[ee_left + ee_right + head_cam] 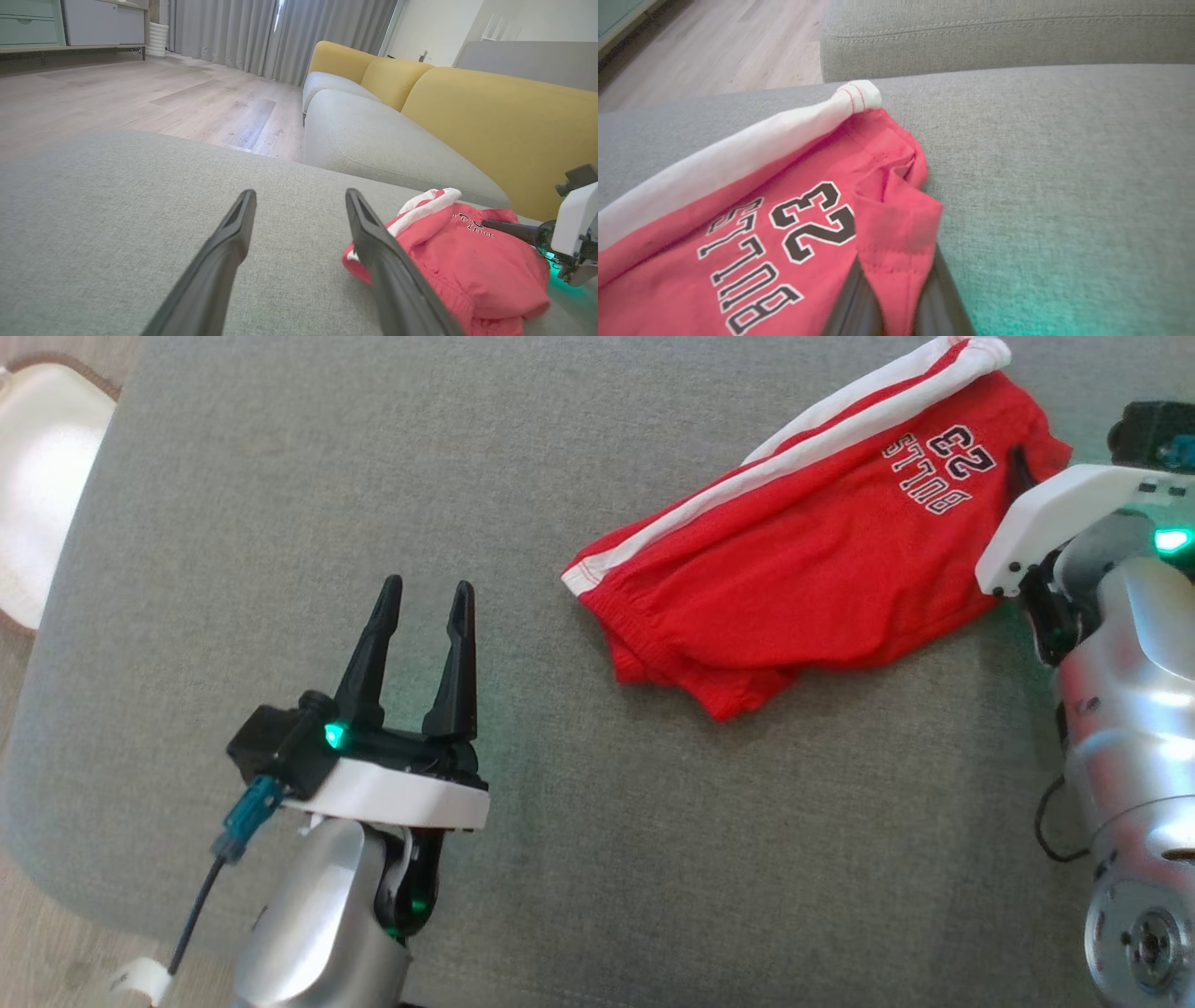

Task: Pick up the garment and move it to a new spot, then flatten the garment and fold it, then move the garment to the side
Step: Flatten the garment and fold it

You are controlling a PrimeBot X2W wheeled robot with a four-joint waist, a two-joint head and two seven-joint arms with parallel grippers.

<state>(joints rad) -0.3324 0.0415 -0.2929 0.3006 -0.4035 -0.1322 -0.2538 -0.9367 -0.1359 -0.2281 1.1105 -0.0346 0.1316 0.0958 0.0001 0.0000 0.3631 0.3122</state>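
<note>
The garment (803, 569) is a pair of red shorts with a white side stripe and "BULLS 23" printed on it, lying crumpled on the grey cushion (653, 849) at the upper right. My right gripper (1022, 476) is shut on the garment's right hem. In the right wrist view a fold of the red garment (752, 233) is pinched between the dark fingers of the right gripper (896, 261). My left gripper (425, 588) stands open over bare cushion, well to the left of the garment. The left wrist view shows the left gripper (299, 196) open, the garment (467, 266) at its right, and the right gripper (488, 224) on it.
A white pad with a brown rim (37, 476) lies past the cushion's left edge. A grey sofa seat (373, 135) with yellow backrests (490, 116) stands beyond the cushion. Wooden floor (140, 93) and a cabinet (28, 23) lie farther off.
</note>
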